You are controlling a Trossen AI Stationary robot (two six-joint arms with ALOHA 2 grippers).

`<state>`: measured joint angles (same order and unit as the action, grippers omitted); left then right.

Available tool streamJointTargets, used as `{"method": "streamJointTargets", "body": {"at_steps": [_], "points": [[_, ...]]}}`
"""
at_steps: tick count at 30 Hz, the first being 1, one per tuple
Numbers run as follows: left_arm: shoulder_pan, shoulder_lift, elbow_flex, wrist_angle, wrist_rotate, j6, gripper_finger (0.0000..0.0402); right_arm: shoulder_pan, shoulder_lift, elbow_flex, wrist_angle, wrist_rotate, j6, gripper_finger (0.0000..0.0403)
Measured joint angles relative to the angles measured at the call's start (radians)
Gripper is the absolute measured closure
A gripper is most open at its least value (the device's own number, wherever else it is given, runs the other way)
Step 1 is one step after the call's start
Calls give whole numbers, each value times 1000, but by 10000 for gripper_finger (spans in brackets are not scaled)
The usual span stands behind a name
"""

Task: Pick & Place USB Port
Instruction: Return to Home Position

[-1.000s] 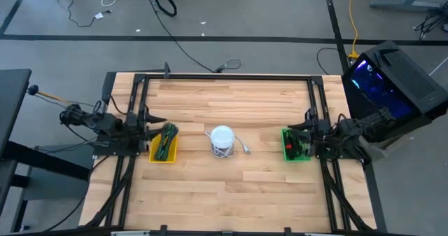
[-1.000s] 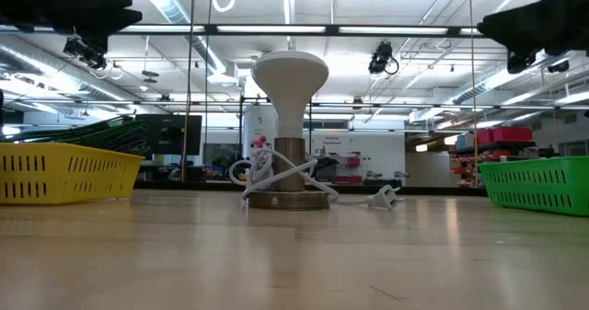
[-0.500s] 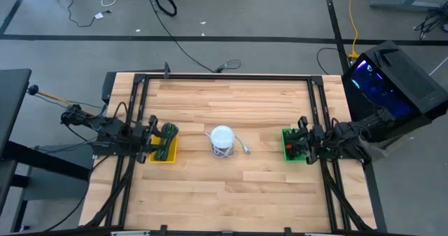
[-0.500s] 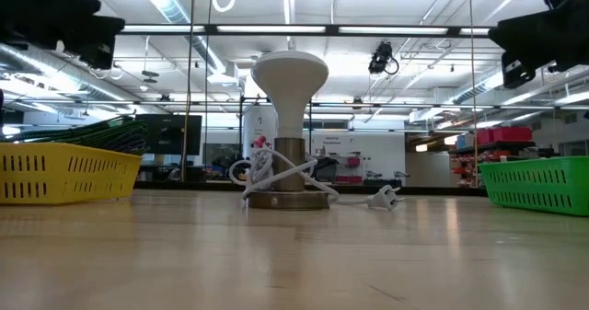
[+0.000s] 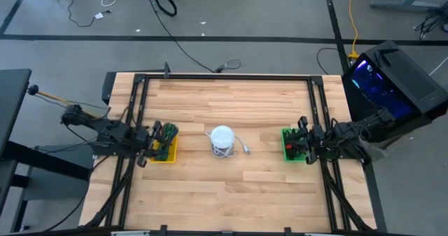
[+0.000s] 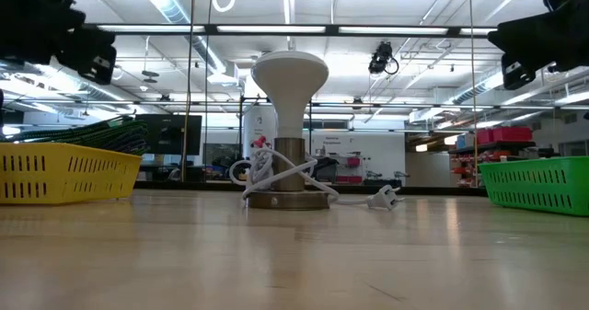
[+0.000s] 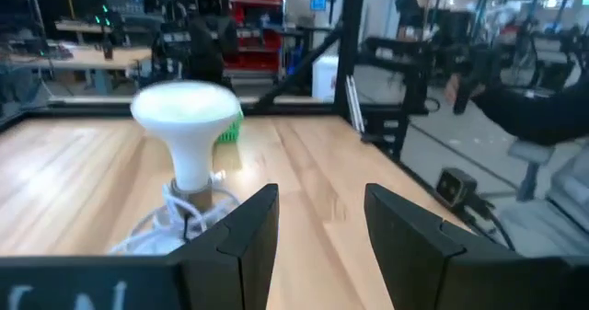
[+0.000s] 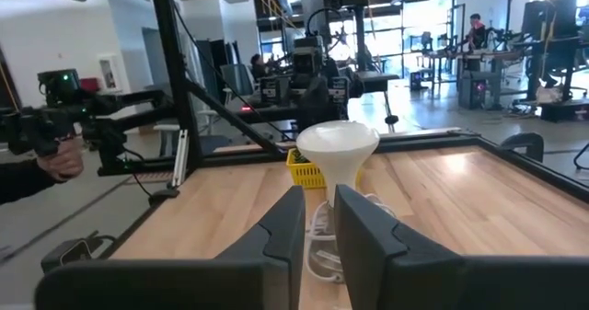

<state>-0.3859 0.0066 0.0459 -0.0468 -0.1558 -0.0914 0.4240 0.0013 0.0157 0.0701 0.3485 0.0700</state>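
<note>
A white mushroom-shaped lamp (image 5: 222,136) (image 6: 290,80) stands on its round base at the table's middle. Its white cord is wound around the stem, and the plug (image 5: 247,150) (image 6: 386,197) lies on the wood beside it. My left gripper (image 5: 155,139) (image 7: 322,227) is open above the yellow basket (image 5: 166,154) (image 6: 64,172), pointing at the lamp (image 7: 184,117). My right gripper (image 5: 297,141) (image 8: 319,227) hovers over the green basket (image 5: 287,150) (image 6: 538,181) with a narrow gap between its fingers, also facing the lamp (image 8: 338,149). No USB port can be made out.
The yellow basket holds green and dark cables (image 5: 166,136). The green basket holds small parts with a red piece (image 5: 289,146). A dark frame (image 5: 224,76) runs around the table's edges. Bare wood lies near and far of the lamp. A person's hand (image 8: 55,163) shows beyond the table.
My left gripper has moved nearer and lower, coming over the yellow basket. My right gripper shifted a little toward the table's near edge, over the green basket, then held still. The lamp and cord have stayed put.
</note>
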Motion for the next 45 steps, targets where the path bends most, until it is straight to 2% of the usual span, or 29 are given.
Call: {"method": "streamJointTargets", "body": {"at_steps": [4, 7, 13, 25, 32, 34, 38, 45], "points": [[1, 28, -20, 76, -36, 18, 234, 0, 1, 0, 0, 2, 0, 337], [0, 25, 4, 84, -58, -32, 234, 0, 3, 0, -1, 2, 0, 337], [0, 26, 7, 84, -50, -138, 234, 0, 6, 0, -5, 2, 0, 337], [0, 26, 7, 84, -50, -141, 234, -8, 3, 1, -4, -1, 0, 337], [9, 26, 4, 93, -48, -141, 234, -141, 3, 1, -11, -26, 0, 337], [35, 26, -34, 154, -42, -141, 234, -186, 3, 1, -11, -26, 0, 337], [89, 23, -36, 106, -46, -155, 234, -269, -1, 1, -11, -25, -1, 337], [166, 10, -36, 102, -47, -161, 234, -310, -1, 1, -12, -25, -1, 337]]}}
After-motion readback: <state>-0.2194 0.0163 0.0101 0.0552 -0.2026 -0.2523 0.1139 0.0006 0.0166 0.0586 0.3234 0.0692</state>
